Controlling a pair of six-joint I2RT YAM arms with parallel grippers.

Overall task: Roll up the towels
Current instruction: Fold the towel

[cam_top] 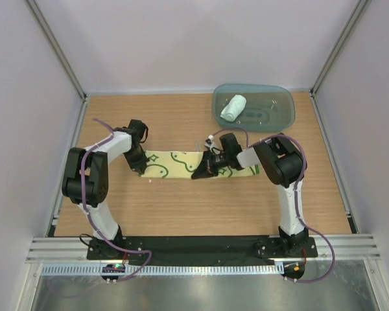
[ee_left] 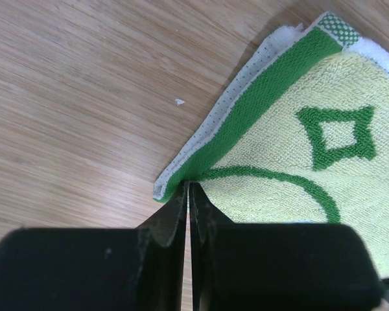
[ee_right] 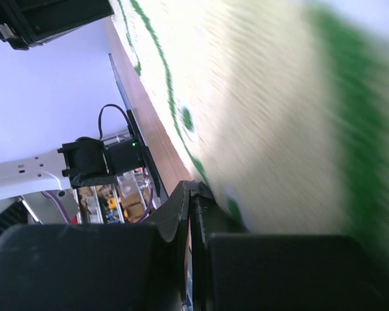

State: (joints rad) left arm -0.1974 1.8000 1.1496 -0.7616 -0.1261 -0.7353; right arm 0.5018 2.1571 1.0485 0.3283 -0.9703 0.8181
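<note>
Wood-grain table point(cam_top: 181, 214), white enclosure walls. Yellow towel point(cam_top: 175, 163) is laid flat mid-table, with its long axis running left-right between the arms. Left gripper point(cam_top: 141, 170) is closed on the left-end corner (green edging pinched at the jaw tips). Right gripper point(cam_top: 200, 172) is also closed, but empty, sweeping over the towel near its middle (wrist view is blurred). White towel point(cam_top: 233, 107) is already rolled and parked in the teal tray point(cam_top: 282, 113), far right. Rolling is judged to run along the long axis, from the left end.
</note>
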